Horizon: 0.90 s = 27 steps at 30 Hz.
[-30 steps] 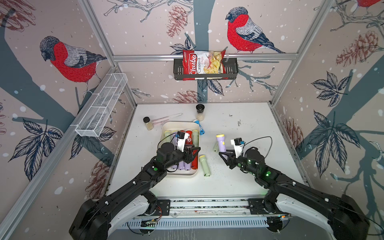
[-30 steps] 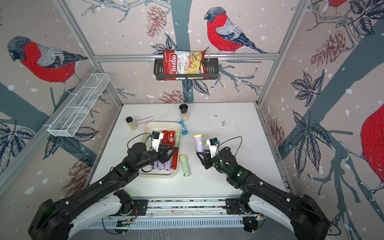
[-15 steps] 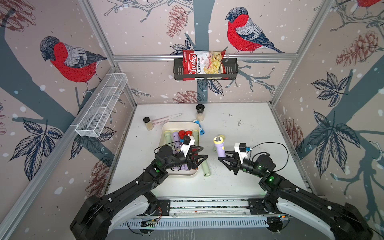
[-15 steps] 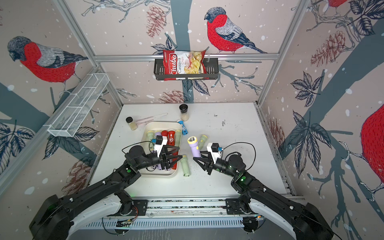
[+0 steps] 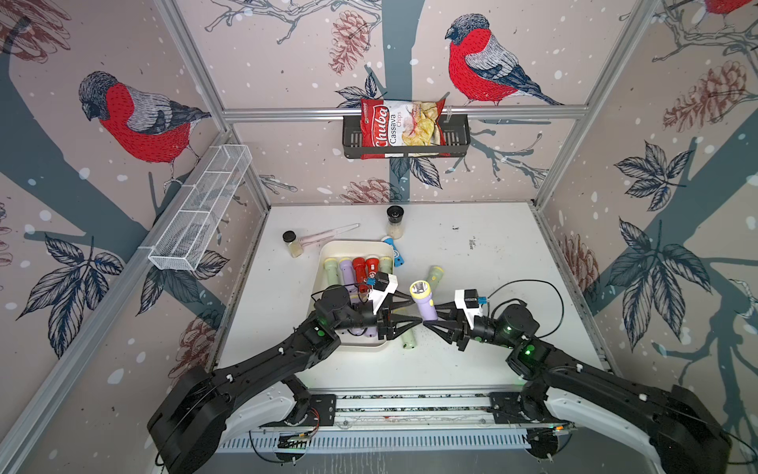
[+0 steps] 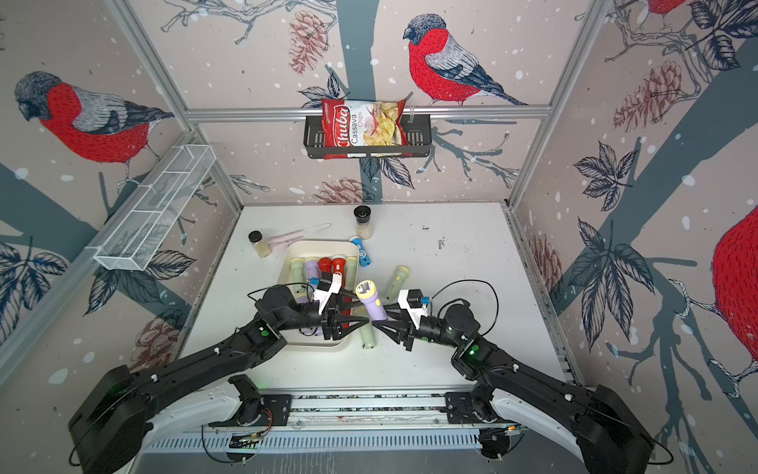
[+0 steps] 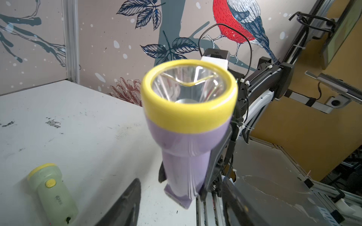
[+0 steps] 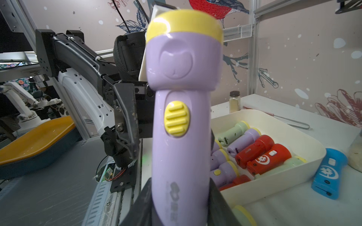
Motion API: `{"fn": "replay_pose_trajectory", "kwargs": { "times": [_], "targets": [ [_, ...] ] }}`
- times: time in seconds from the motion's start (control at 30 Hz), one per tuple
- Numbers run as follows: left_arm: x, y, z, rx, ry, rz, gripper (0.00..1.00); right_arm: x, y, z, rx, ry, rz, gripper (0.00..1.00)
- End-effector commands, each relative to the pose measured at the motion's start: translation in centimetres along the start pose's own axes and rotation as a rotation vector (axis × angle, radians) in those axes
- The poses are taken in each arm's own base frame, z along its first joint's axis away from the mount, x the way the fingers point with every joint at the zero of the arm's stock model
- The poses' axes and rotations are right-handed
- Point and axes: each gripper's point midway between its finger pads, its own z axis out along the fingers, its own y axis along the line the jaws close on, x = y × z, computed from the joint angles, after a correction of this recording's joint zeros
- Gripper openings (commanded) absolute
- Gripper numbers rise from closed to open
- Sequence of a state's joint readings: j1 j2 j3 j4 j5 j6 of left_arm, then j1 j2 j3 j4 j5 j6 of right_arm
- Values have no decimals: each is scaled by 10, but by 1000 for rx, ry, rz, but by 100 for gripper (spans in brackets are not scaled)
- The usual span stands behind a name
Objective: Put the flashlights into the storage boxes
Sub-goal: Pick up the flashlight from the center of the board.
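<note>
A lilac flashlight (image 5: 424, 304) with a yellow head stands upright in the air between the two arms. My right gripper (image 5: 431, 319) is shut on its lower body (image 8: 180, 137). My left gripper (image 5: 412, 314) is open and faces it. The flashlight's tail (image 7: 182, 193) sits at the gap between its fingers (image 7: 125, 205) without touching them. The cream storage box (image 5: 352, 246) holds several flashlights: pale green, lilac and red (image 5: 359, 266). A blue one (image 5: 396, 253) lies just outside the box. Pale green ones lie on the table (image 5: 434, 275), (image 5: 408, 338).
Two black-capped jars (image 5: 395, 221), (image 5: 292, 243) and pink tongs (image 5: 328, 234) stand behind the box. A white wire rack (image 5: 201, 213) hangs on the left wall. A black basket (image 5: 455, 135) with a chips bag hangs on the back wall.
My right gripper lifted the lilac flashlight off the table and carried it left toward the other arm. My left gripper came out from over the box, turned toward it and opened.
</note>
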<state>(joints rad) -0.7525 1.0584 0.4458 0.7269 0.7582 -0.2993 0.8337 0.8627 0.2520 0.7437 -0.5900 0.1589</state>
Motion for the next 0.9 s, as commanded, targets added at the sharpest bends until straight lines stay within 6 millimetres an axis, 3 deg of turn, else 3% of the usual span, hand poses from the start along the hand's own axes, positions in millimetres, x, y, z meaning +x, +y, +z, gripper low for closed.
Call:
{"fn": "replay_pose_trajectory", "kwargs": {
  "times": [0.0,0.23,0.47,0.63,0.7,0.77,0.8,0.87],
  "targets": [
    [-15,-10,2,45,-49,55,62,-12,10,3,-58,-34,-48,26],
    [-15,-12,3,56,-61,53,56,-8,21,9,-139,-2,-38,26],
    [-14,-12,4,57,-49,36,38,-2,20,13,-151,23,-14,26],
    [-12,-2,-1,-23,-54,33,28,0,9,14,-80,31,-2,31],
    [-12,4,-3,-61,-59,19,25,5,1,14,-35,46,8,41],
    [-10,9,-5,-100,-56,2,23,8,-8,12,23,52,25,77],
    [-10,12,-6,-115,-51,-7,22,9,-12,11,50,51,29,100],
    [-7,16,-7,-145,-39,-32,22,10,-21,7,112,48,43,100]
  ]
}}
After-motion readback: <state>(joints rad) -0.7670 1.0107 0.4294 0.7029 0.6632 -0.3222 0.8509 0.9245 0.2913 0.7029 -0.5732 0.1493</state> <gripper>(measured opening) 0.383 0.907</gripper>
